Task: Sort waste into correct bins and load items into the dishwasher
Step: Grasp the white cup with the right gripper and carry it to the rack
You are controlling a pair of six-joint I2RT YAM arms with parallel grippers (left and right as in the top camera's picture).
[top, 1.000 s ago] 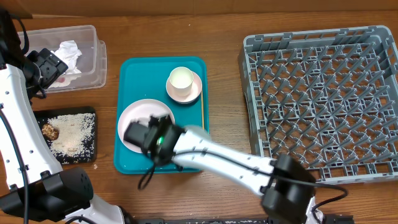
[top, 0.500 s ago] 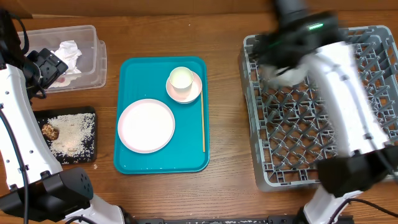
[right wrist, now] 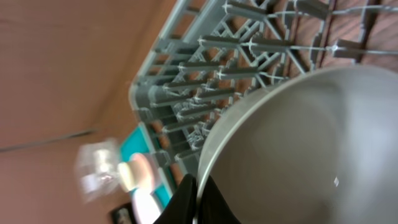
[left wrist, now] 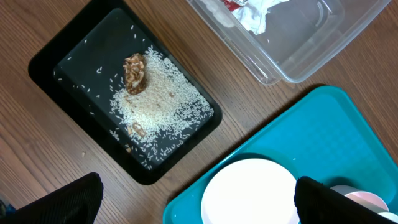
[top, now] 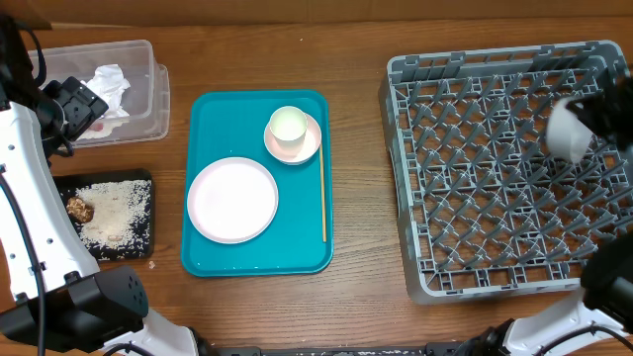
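My right gripper (right wrist: 196,200) is shut on the rim of the white bowl (right wrist: 298,149), which it holds, blurred, over the right side of the grey dishwasher rack (top: 495,198). The left gripper (left wrist: 196,208) hangs open and empty between the clear bin (top: 148,99) and the black bin (top: 138,178). Crumpled tissue (top: 109,81) lies in the clear bin. Rice crumbs (left wrist: 161,99) and a brown lump (left wrist: 135,71) lie in the black bin. The pink plate (top: 232,200), the whitish cup (top: 287,126) in the pink bowl (top: 309,146), and the wooden stick (top: 322,193) rest on the teal tray (top: 218,124).
The left arm's white links (top: 35,218) run down the table's left side beside the black bin. The rack's upright pegs (right wrist: 211,68) stand close behind the held bowl. Bare wood (top: 361,148) separates the teal tray from the rack.
The right arm has swung from the teal tray across the rack to its right side, with the white bowl in its grip. The left arm has stayed still.
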